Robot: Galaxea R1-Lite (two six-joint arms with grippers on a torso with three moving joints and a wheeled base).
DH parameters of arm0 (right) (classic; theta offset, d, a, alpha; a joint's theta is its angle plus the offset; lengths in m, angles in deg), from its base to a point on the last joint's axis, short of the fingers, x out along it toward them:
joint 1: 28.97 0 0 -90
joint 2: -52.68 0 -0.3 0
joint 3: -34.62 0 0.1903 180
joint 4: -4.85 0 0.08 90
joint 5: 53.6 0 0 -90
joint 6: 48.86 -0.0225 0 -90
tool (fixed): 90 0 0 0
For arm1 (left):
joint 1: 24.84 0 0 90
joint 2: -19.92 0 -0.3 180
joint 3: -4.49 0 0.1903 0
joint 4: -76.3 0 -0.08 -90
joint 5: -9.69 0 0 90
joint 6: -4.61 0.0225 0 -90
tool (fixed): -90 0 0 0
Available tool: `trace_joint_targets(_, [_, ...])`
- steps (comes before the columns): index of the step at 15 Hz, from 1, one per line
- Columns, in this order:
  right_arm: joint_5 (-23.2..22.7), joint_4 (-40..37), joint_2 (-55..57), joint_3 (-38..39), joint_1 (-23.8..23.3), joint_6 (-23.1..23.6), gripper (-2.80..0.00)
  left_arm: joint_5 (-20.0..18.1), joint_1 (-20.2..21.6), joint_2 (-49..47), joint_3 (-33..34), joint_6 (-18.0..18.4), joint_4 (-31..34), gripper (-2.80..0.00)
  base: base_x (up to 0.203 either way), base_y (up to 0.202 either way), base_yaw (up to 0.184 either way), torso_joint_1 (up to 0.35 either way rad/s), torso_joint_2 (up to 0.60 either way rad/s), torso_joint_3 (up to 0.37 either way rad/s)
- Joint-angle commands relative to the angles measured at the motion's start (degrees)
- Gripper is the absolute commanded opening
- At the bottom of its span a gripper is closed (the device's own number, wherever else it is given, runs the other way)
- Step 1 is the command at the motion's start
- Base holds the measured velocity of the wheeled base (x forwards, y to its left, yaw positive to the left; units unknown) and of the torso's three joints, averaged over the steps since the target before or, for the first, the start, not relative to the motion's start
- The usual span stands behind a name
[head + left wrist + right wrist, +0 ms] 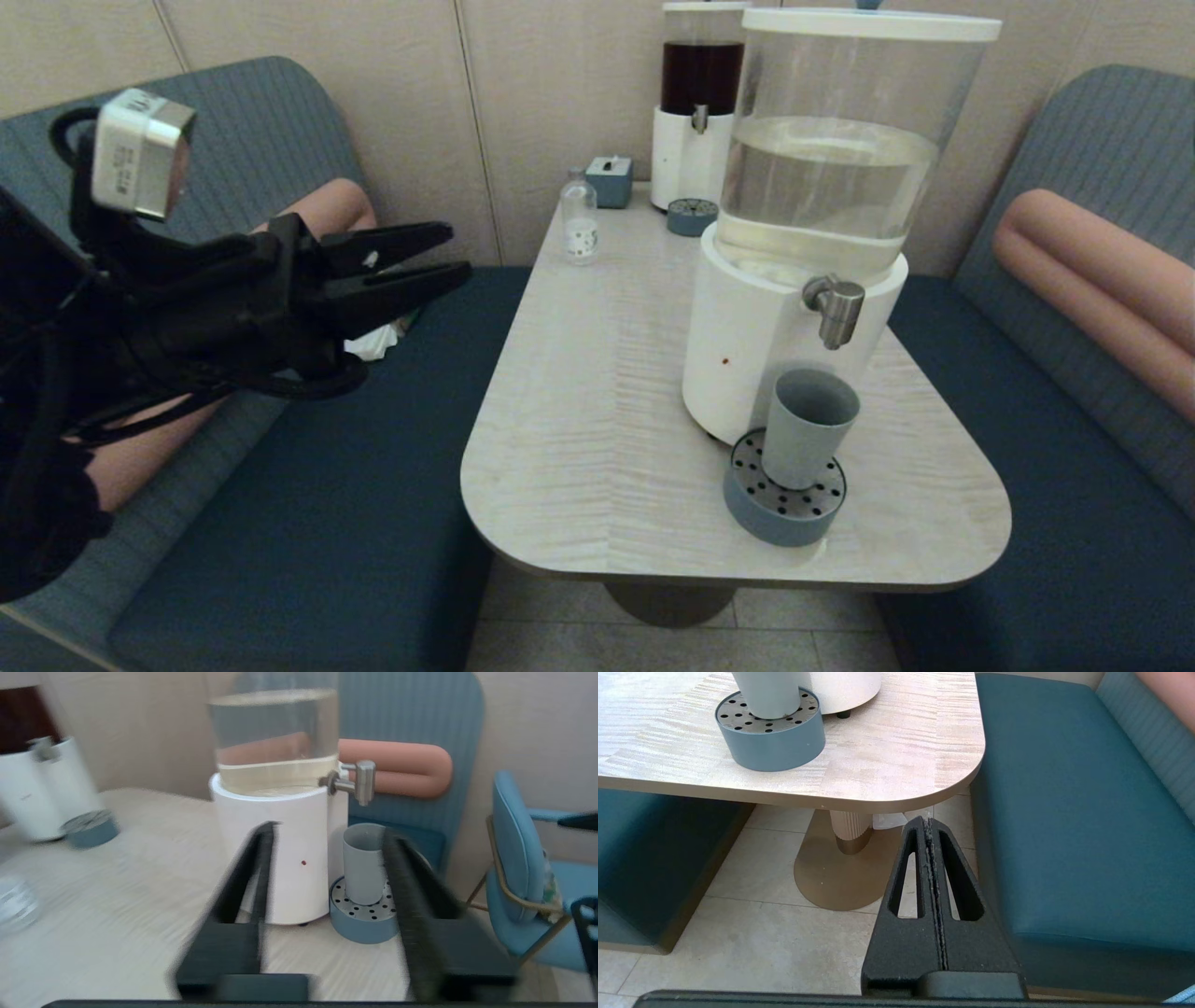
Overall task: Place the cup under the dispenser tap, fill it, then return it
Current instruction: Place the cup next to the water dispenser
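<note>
Booth table point(597, 392) with the grey-blue cup point(808, 427) upright on the perforated drip tray point(782, 509), directly under the dispenser tap point(836, 308).
Left gripper point(455, 252) hovers well left of the cup, fingers parted and empty; right gripper point(928, 822) pressed closed, low beside the table.

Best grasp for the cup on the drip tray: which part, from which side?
Probably mid-wall, jaws across its width. The cup stands upright on the drip tray, handleless and slightly tapered. The dispenser tap overhangs it and the dispenser base backs it, so come in level from the table's open left side, where the open left gripper waits.
</note>
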Motion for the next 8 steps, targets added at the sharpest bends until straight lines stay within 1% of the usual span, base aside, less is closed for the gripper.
trace_joint_targets(1, [0.0, 0.0, 0.1, 0.0, 0.0, 0.0, -2.80, -0.6, -1.9, -9.0, 0.2, 0.1, -5.6, 0.00, 0.000, 0.000, 0.000, 0.000, 0.00, 0.000])
trace_joint_targets(4, [0.0, 0.0, 0.1, 0.0, 0.0, 0.0, -2.80, -0.8, -4.7, -16.1, -1.0, 2.4, -8.2, 0.00, 0.000, 0.000, 0.000, 0.000, 0.00, 0.000])
trace_joint_targets(8, [0.0, 0.0, 0.1, 0.0, 0.0, 0.0, -2.80, -0.5, -11.1, -28.7, -3.2, 7.0, -12.6, 0.00, 0.000, 0.000, 0.000, 0.000, 0.00, 0.000])
